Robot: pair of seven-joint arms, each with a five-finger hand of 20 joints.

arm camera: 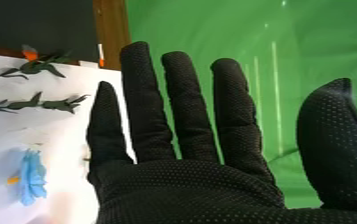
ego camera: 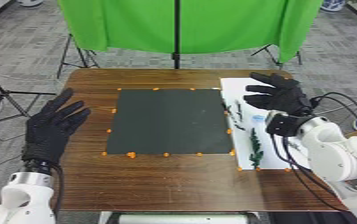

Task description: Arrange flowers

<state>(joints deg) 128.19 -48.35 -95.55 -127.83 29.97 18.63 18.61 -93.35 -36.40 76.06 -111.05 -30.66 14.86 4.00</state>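
Our right hand (ego camera: 285, 98), spread wide, hangs over the board (ego camera: 232, 86) near the tabletop's (ego camera: 174, 182) right edge; a mat (ego camera: 170, 120) lies between it and our open left hand (ego camera: 45, 139).

On the table (ego camera: 174, 192), the mat (ego camera: 170, 122) lies left of the sheet (ego camera: 236, 87). On the sheet, 2 sprigs (arm camera: 41, 104) lie between the mat and the flower (arm camera: 32, 177); 1 stem (ego camera: 255, 150) lies nearer the robot than the flower. The curtain (ego camera: 130, 25) hangs behind the table.
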